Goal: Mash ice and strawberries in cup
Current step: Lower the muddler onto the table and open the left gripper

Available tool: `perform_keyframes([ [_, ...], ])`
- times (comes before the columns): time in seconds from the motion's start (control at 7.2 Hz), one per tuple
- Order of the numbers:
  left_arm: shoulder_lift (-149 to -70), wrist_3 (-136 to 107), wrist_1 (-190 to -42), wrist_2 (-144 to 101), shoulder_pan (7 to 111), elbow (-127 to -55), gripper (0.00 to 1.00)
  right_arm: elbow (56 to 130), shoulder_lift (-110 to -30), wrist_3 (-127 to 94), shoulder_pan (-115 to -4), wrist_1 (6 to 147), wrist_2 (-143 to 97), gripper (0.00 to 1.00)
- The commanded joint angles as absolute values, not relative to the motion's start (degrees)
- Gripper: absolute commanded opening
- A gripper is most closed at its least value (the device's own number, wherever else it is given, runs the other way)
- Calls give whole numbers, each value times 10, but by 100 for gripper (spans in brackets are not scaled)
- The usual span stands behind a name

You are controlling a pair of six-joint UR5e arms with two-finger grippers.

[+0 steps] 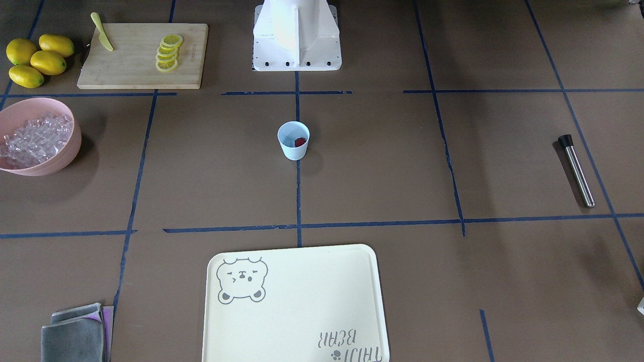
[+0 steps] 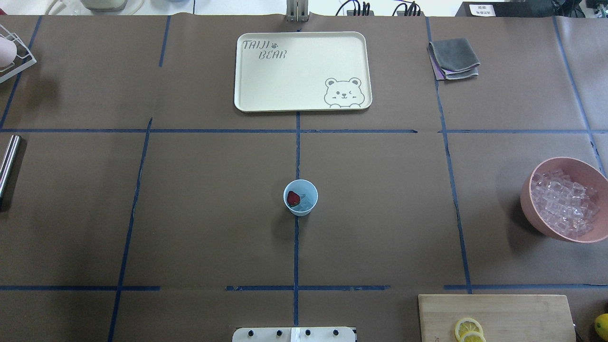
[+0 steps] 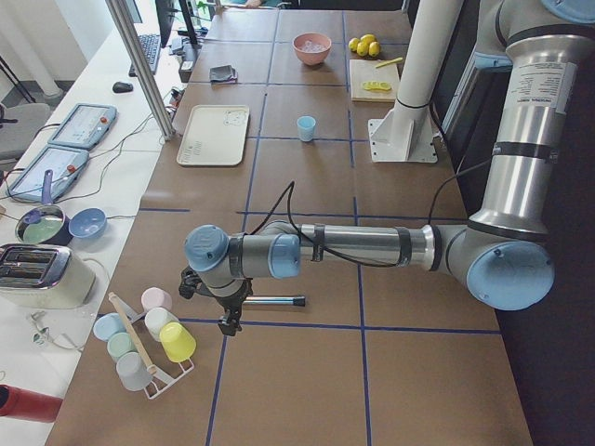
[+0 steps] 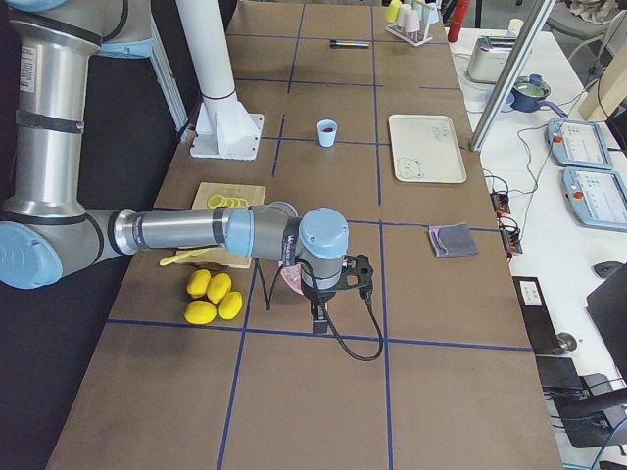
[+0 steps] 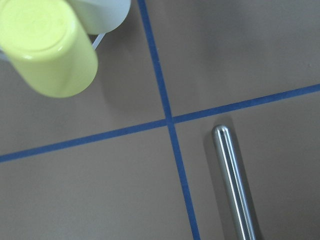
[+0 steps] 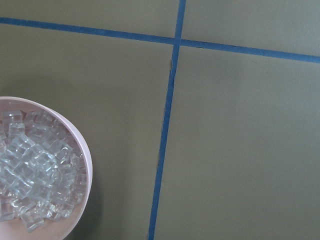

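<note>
The light blue cup [image 2: 300, 197] stands upright at the table's middle, also in the front view [image 1: 293, 141]. Inside it lie one red strawberry [image 2: 293, 198] and a few clear ice cubes [image 2: 308, 202]. More ice [image 2: 565, 204] fills a pink bowl [image 2: 534, 209] at the right. My left gripper [image 3: 228, 321] shows only in the left side view, above the table by a steel rod with a black end [image 1: 576, 171]. My right gripper [image 4: 318, 318] shows only in the right side view, next to the pink bowl. Both are open.
A cream bear tray [image 2: 247, 85] lies beyond the cup. A wooden board [image 1: 136, 70] carries lemon slices [image 1: 167, 53] and a yellow knife [image 1: 102, 32]. Whole lemons [image 1: 37, 60] lie beside it. Folded cloths [image 2: 453, 58] are at the far right. A rack of cups [image 3: 149, 339] stands at the left end.
</note>
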State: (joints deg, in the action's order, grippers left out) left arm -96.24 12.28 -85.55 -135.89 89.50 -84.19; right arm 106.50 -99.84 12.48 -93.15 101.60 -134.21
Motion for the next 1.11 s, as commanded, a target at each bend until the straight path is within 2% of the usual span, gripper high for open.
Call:
perform_keyframes([
  [0.0,-947,121,-860,-1361,899,-875,100,1065,-998,125,-932,1016,-1342,100],
  [0.14,-911,120,-859,-1356,898,-921,100,1065,-998,125,-932,1016,-1342,100],
  [0.97,-888,126,-862,-1354,897,-925,100,1063,-998,125,-931,1016,-1342,100],
])
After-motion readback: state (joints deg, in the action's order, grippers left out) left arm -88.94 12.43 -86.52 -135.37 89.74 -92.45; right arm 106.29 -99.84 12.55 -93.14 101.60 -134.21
